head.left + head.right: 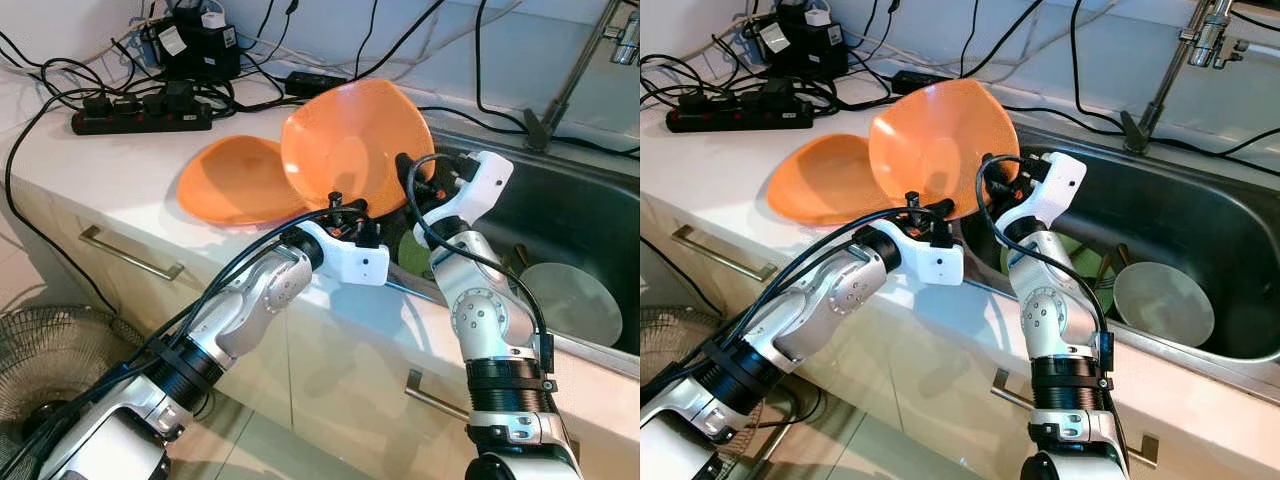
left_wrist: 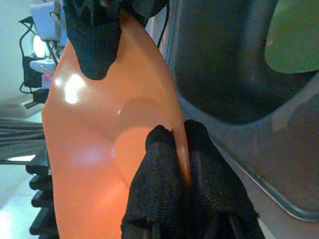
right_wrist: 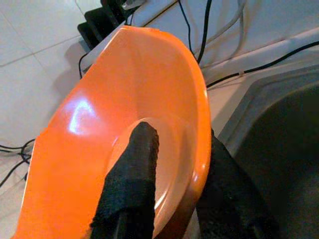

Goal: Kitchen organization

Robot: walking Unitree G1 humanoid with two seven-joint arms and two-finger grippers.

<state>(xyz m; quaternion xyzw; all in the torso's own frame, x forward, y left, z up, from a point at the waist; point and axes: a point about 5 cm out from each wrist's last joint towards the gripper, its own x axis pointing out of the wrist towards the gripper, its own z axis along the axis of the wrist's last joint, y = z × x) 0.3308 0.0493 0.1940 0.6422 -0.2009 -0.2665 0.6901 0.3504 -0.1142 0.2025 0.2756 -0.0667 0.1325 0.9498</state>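
Both left gripper (image 2: 180,137) and right gripper (image 3: 172,149) clamped on glossy orange plastic plate (image 1: 350,135) rim; stiff, light, likely slippery.

An orange plate (image 1: 345,135), glossy and shallow with a round well, stands tilted on edge at the sink's left rim; a second orange plate (image 1: 235,180) lies flat on the counter just beside it, partly behind.

White kitchen surface (image 1: 90,165) with stainless sink (image 1: 590,215) set in at its right end. On it: orange bowl (image 1: 235,180) near the sink's left edge; black power strip (image 1: 140,118) at the back left; black cables (image 1: 40,75) along the back edge.
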